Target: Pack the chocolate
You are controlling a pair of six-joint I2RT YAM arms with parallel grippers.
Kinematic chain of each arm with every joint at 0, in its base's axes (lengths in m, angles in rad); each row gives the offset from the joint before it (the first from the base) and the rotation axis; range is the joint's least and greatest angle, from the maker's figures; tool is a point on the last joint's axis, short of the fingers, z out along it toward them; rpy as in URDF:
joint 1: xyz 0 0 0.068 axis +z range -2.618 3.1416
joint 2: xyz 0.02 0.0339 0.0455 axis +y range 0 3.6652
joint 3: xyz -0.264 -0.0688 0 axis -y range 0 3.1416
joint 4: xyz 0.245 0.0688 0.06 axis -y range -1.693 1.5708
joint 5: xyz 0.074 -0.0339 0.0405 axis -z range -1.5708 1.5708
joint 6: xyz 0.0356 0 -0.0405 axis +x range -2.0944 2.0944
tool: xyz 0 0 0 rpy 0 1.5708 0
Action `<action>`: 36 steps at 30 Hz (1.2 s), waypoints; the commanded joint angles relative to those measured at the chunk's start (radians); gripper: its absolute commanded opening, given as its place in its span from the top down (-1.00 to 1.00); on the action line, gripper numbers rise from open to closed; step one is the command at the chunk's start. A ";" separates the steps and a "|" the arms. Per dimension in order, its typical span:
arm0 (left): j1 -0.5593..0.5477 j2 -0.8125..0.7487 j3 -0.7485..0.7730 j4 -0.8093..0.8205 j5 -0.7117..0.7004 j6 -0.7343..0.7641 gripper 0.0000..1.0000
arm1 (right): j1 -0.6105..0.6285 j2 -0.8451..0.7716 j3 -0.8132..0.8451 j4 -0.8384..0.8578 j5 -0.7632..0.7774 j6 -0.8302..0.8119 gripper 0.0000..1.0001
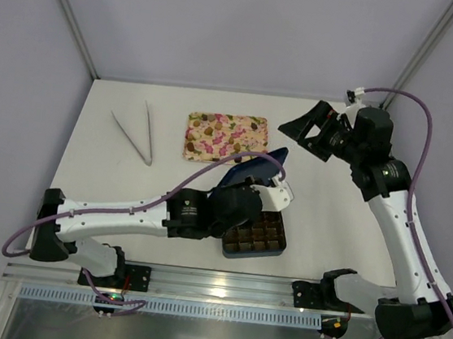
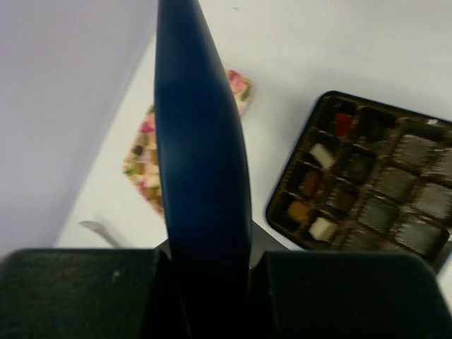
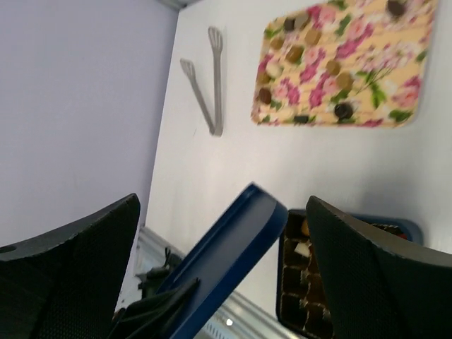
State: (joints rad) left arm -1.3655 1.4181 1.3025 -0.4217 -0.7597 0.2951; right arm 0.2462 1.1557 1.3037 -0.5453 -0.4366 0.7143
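Your white table [image 1: 329, 206], lavender walls [image 1: 227, 22]: left gripper [image 1: 248, 195] clamps flat navy lid [image 1: 255, 169]; right gripper [image 1: 309, 130] agape (aloft, far-right corner); chocolate pieces [image 2: 323, 155] in near-edge dark gridded box [image 2: 395, 183].

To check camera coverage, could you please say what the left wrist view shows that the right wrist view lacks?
Left wrist only: nearly the whole grid of the dark square box, a few cells filled. Right wrist only: the open right gripper and both arms of the grey metal tongs. Shared: the dark blue flat lid in the left gripper, and the floral tray carrying small chocolate pieces.
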 commanded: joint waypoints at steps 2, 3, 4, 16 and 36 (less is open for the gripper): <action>0.063 -0.108 0.087 -0.192 0.268 -0.379 0.99 | -0.010 -0.125 0.025 0.021 0.284 -0.073 -1.00; 0.104 -0.119 0.092 -0.192 0.365 -0.423 1.00 | -0.010 -0.140 0.019 0.015 0.315 -0.081 -0.99; 0.127 -0.128 0.095 -0.183 0.431 -0.506 0.99 | -0.010 -0.174 0.006 0.012 0.364 -0.097 -0.99; 0.485 -0.228 -0.300 0.560 1.145 -1.295 1.00 | -0.010 -0.200 -0.224 0.041 0.202 -0.228 -1.00; 0.529 0.051 -0.604 1.158 1.211 -1.657 1.00 | -0.008 -0.249 -0.572 0.148 0.229 -0.214 -0.99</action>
State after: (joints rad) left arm -0.8417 1.4380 0.7120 0.5568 0.3973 -1.3121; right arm 0.2379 0.9375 0.7650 -0.4629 -0.2062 0.4950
